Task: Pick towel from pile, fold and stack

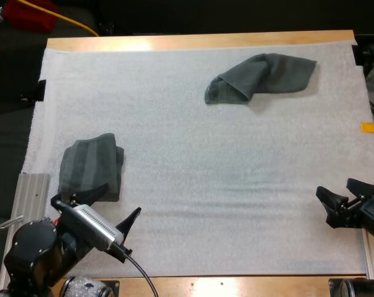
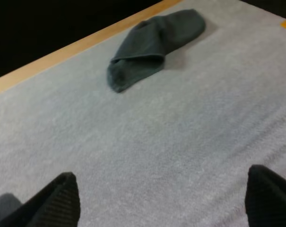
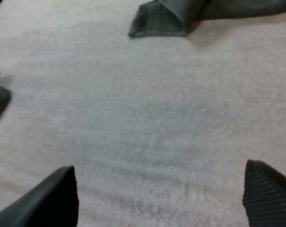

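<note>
The left hand (image 1: 94, 209) and right hand (image 1: 336, 189) hover high over the near edge of the white fleecy mat (image 1: 193, 154), fingers spread wide and holding nothing. A folded dark grey-green terry towel (image 1: 91, 166) lies at the mat's near left. A crumpled, soft grey-green towel (image 1: 261, 77) lies at its far right.

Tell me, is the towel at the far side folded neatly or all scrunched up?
Scrunched up. The far towel lies in a loose, lopsided heap on the white mat, one end flopped over itself.
</note>
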Motion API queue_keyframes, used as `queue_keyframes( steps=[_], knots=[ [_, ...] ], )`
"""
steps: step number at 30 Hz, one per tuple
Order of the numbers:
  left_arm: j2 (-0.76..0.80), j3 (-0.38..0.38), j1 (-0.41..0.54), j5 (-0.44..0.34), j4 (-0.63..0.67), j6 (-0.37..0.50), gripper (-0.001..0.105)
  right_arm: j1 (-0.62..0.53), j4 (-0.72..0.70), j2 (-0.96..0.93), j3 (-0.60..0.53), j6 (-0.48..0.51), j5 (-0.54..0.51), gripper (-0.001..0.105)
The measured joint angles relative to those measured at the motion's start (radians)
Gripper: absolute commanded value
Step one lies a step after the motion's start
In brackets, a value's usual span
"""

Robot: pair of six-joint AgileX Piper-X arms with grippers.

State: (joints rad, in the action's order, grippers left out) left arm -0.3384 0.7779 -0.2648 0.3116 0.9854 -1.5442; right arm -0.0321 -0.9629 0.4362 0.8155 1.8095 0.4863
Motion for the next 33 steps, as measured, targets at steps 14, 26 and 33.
queue_keyframes(
  steps=[14, 26, 33],
  knots=[
    [-0.041, 0.006, -0.037, -0.051, -0.081, 0.008, 0.069, 0.000, 0.170, 0.126, 0.000, -0.053, 0.044, 0.070],
    [-0.041, 0.006, -0.037, -0.066, -0.126, 0.008, 0.069, 0.076, 0.383, 0.290, 0.000, -0.182, 0.059, 0.070],
    [-0.041, 0.006, -0.037, -0.066, -0.126, 0.008, 0.069, 0.241, 0.557, 0.428, 0.000, -0.301, -0.086, 0.070]
  ],
)
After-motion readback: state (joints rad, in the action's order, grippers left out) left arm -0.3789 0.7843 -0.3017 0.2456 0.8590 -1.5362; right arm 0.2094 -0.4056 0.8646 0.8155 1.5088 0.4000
